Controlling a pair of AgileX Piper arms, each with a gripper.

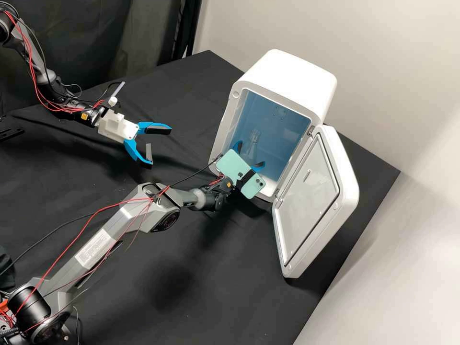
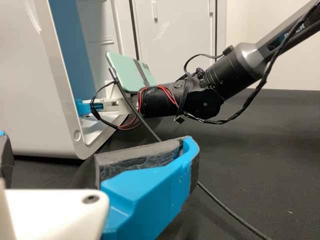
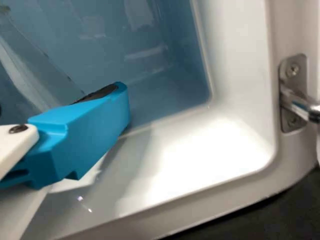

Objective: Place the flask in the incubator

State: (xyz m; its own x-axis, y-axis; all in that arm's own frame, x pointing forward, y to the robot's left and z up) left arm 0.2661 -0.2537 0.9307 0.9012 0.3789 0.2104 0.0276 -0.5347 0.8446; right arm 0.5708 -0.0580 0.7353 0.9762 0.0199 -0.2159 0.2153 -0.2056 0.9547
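A laboratory is indicated: a black bench is set against white walls, a white benchtop incubator is stood open ahead of the jaws of the right gripper, and pale cabinets are seen beyond.

Dark grey left arm bent in from the far side, its white left gripper with two bright blue fingers hanging in the air, jaws spread wide (nothing between them), dark grey right arm stretched long and low, elbow raised slightly, wrist level, white right gripper held out ahead.

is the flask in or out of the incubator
In. The flask is upright inside the incubator, within its blue chamber, past the open door.
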